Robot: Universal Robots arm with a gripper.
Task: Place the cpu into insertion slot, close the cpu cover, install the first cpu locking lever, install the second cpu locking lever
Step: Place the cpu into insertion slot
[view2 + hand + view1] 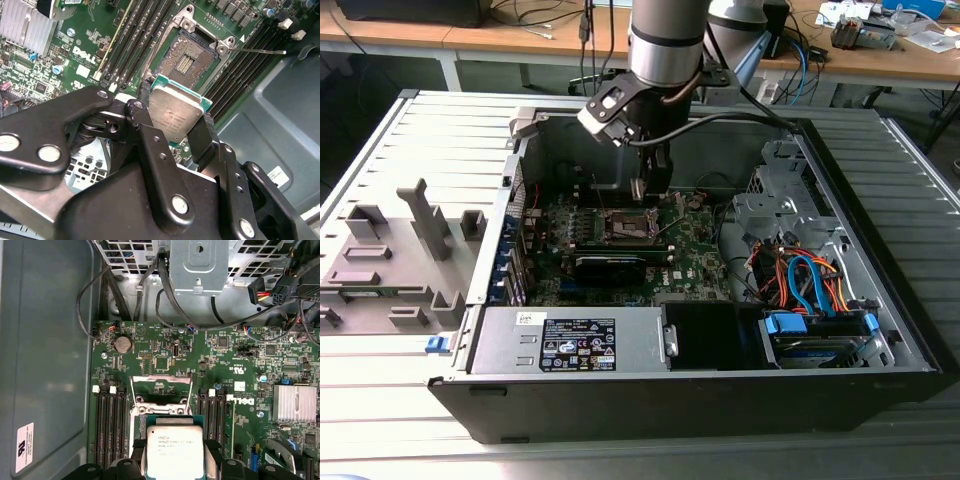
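Clamping the pale silver, faintly printed square cpu point(176, 114), our black claw point(174, 120) hovers above the open brownish-gold insertion slot point(187, 57).

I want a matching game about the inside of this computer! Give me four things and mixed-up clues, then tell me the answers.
Things:
1. cpu
2. insertion slot
3. claw
4. ribbed block

Clues:
A. bare, with its brownish-gold contacts showing
B. black, shut on the cpu
C. pale metal square, gripped at its edges
D. silver, with many thin fins

Pairs: 1-C, 2-A, 3-B, 4-D
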